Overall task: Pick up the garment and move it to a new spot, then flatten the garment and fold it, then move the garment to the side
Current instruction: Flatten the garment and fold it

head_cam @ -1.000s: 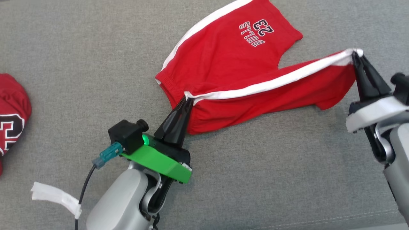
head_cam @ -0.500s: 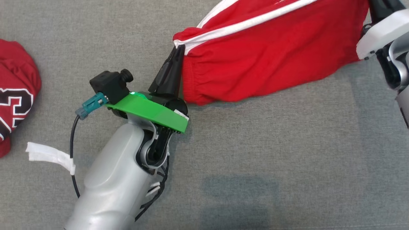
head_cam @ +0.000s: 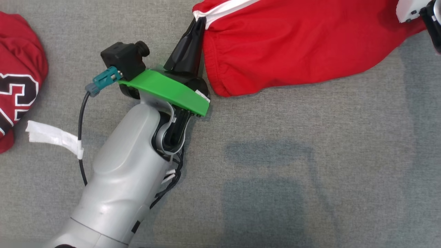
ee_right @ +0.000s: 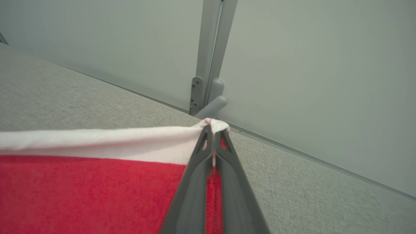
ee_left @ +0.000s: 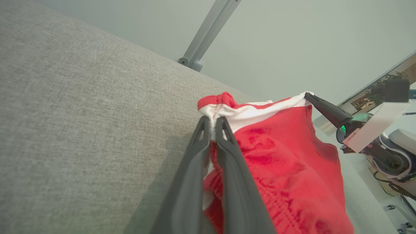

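Note:
The garment (head_cam: 293,44) is a pair of red shorts with a white side stripe, stretched across the top of the head view over the grey fabric surface (head_cam: 275,155). My left gripper (head_cam: 199,21) is shut on its waistband corner; the left wrist view shows the same pinch (ee_left: 213,123) on bunched red and white cloth (ee_left: 279,169). My right gripper (ee_right: 213,130) is shut on the white-striped corner of the garment (ee_right: 97,185). In the left wrist view that right gripper (ee_left: 307,95) holds the far end. The garment hangs between both grips, its lower edge on the surface.
A second red jersey (head_cam: 17,75) with black and white lettering lies at the left edge. A white strip of tape (head_cam: 51,137) hangs from my left arm's cable. A grey post (ee_right: 211,55) and pale wall stand beyond the surface's far edge.
The garment has been folded over itself: its printed back leg is now covered or out of frame. Both grippers carried their corners up the picture, and the head camera shifted too.

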### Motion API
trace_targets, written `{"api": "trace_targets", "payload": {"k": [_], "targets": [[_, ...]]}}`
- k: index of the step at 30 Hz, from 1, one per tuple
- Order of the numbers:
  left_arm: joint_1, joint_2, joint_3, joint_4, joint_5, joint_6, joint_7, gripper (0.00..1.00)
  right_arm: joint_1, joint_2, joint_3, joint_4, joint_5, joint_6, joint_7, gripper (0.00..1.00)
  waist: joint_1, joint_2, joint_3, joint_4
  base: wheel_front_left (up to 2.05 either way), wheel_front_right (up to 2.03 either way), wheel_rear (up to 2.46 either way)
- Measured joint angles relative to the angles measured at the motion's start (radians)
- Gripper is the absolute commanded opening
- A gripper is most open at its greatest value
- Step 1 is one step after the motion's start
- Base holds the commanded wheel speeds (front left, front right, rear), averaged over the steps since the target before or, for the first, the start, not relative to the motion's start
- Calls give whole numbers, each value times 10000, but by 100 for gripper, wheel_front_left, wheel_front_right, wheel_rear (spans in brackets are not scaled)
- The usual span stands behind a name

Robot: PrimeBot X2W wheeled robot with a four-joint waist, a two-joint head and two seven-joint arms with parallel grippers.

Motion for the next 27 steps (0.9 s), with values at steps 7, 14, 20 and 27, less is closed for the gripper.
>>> {"api": "trace_targets", "payload": {"k": [7, 14, 20, 27], "targets": [[-394, -117, 150, 255, 571, 0, -2, 0, -757, -4, 646, 757, 104, 0, -94, 0, 0, 0, 356, 230, 0, 0, 0], [-564, -199, 416, 462, 1051, 69, -10, 11, -1285, 73, 1662, 1323, 433, 0, -407, 100, 0, 0, 615, 454, 0, 0, 0], [-579, -196, 357, 585, 1323, 169, -12, 100, -1361, 155, 1883, 1720, 700, 0, -871, 100, 0, 0, 491, 408, 0, 0, 0], [210, -4, 788, -100, 3427, 974, -2, 100, -267, 236, 1032, 1791, 1864, -2, -1043, 100, 1, 0, -31, 254, 0, 0, 0]]}}
